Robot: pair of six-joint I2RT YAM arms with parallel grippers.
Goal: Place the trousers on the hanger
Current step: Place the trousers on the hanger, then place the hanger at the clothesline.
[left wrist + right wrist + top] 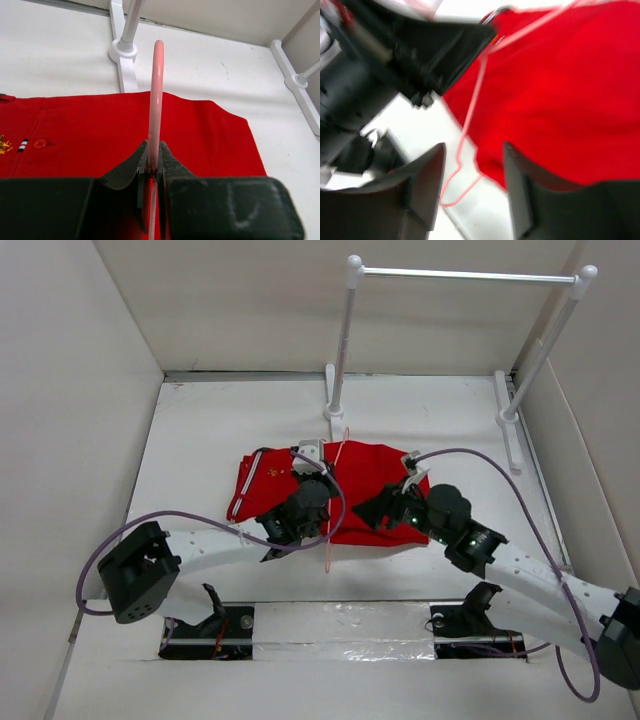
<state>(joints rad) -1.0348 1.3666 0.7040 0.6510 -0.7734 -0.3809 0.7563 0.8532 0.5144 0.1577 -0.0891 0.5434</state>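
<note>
On table (190,440), top view: red trousers (375,502) lie folded flat, centre; pink hanger (329,552) crosses them. Left wrist view: left gripper (153,165) clamped on hanger wire, above cloth. Right wrist view, blurred: right gripper (474,150) jaws apart, empty, near trouser edge — risk: may hook wire instead of cloth, or thin wire twists in pinch.

The trousers (370,475) are bright red with white stripe trim on the left edge. They lie folded flat in the middle of the white counter, and a red button and gold embroidery show. The hanger (156,100), thin pale pink wire, crosses them from near to far, pinched in the left gripper (154,150). Its near end juts past the cloth's near edge.
</note>
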